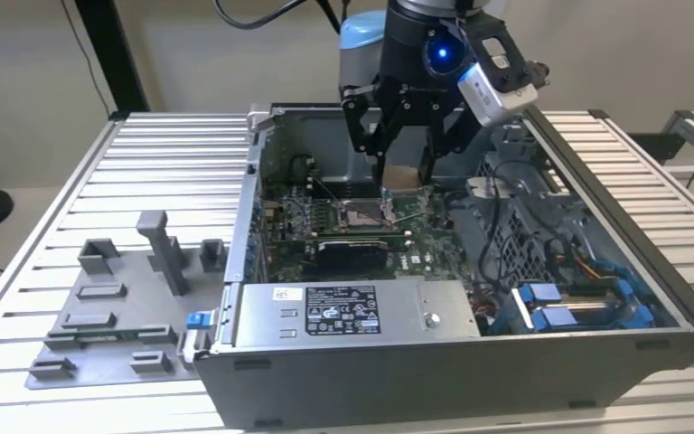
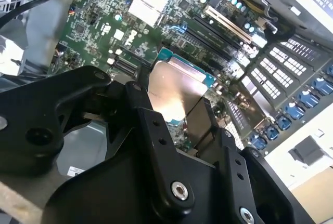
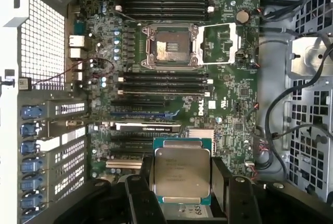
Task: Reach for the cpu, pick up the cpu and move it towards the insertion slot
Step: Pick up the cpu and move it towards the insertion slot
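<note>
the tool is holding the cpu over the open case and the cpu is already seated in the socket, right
Not quite. The tool does hold the cpu over the open case, but the cpu is not seated. In the first wrist view the insertion slot sits bare, its frame swung open, while the cpu is clamped between the fingers well away from it.

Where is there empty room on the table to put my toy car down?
The slatted table is bare at the exterior view's left, behind the grey fixture tray and beside the computer case. Another bare strip lies at the exterior view's right of the case. Inside the case it is crowded: the end effector holds the cpu over the board, short of the insertion slot.
</note>
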